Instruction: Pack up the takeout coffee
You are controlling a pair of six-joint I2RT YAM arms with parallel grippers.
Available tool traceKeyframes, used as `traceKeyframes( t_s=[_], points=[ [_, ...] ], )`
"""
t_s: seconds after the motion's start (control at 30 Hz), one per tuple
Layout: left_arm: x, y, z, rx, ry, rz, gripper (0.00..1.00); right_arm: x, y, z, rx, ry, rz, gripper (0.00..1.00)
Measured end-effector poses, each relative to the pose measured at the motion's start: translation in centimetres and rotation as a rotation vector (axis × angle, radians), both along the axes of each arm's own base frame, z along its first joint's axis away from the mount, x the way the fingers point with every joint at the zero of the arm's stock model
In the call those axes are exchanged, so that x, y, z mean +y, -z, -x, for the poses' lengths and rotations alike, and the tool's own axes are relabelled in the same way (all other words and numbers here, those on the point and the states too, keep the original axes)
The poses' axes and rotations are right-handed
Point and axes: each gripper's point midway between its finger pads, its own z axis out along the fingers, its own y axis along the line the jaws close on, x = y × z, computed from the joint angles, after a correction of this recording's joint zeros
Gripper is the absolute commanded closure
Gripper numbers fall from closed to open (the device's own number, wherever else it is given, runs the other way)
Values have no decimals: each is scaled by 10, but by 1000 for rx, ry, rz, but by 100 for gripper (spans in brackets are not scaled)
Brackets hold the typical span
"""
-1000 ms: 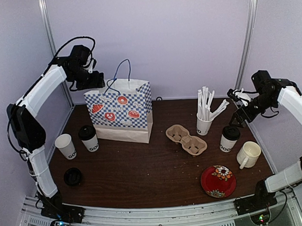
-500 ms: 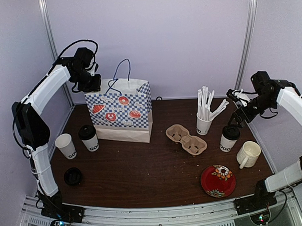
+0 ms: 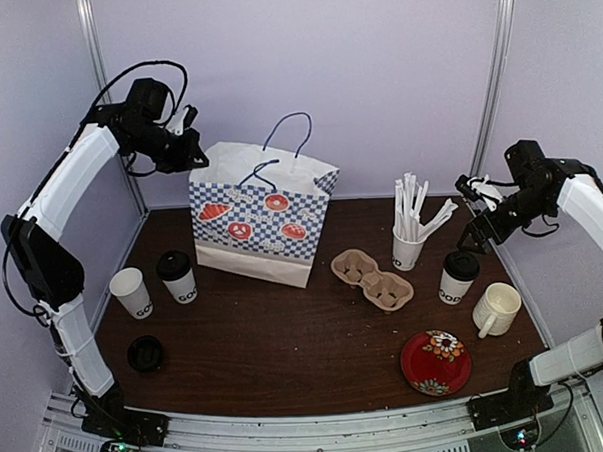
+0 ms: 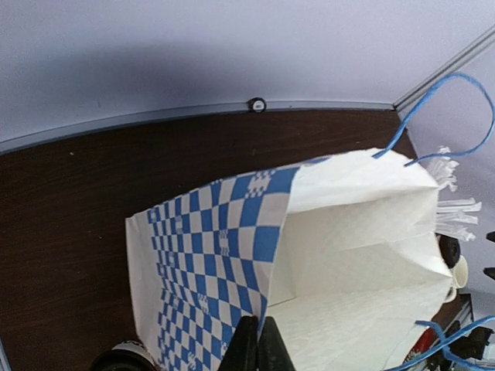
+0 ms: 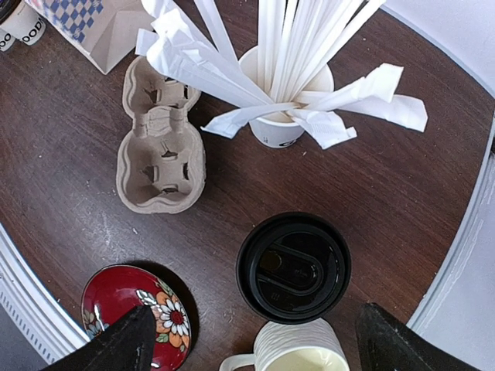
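Top external view: two arms are seen over a dark wooden table (image 3: 287, 357).
Left gripper (image 3: 191, 156): raised at the upper left of the frame and clamped on the top corner of the paper bag (image 3: 261, 223). In the left wrist view its fingers (image 4: 247, 348) are pressed together over the checked rim.
Paper bag: set at the back, left of centre, tilted, with its mouth pulled open and its blue handles up.
Right gripper (image 3: 471, 219): held at the right edge, above the right lidded cup (image 3: 457, 277), with its jaws spread wide. In the right wrist view the black lid is framed between the two fingers.
Takeout coffee: the left lidded cup (image 3: 177, 276) and the open cup (image 3: 131, 291) are placed side by side at the left, near the bag's foot. A loose lid (image 3: 145, 353) is laid nearer the bottom left.
Around the right cup: the cream mug (image 3: 496, 309) is stood just beside it, the stirrer cup (image 3: 411, 246) is near, and the red plate (image 3: 436, 361) is below.
In the way: splayed stirrers are leaned towards the right gripper. The cardboard carrier (image 3: 372, 278) is laid between the bag and the right cup.
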Motion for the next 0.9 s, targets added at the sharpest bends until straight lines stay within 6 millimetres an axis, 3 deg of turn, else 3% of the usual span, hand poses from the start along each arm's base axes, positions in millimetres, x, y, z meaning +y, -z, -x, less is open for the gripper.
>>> traceKeyframes(
  t_s=[0.17, 0.3, 0.57, 0.9],
  points=[
    [-10, -39, 31, -39, 79, 101, 100, 0, -6, -1, -9, 10, -8, 7],
    [-16, -49, 55, -24, 144, 157, 100, 2, -17, -2, -29, 8, -19, 7],
    [-40, -34, 88, 78, 270, 170, 100, 5, -28, -1, -42, 9, -39, 7],
    [-36, -12, 110, 157, 307, 119, 100, 10, -39, 2, -51, 0, -68, 7]
  ],
)
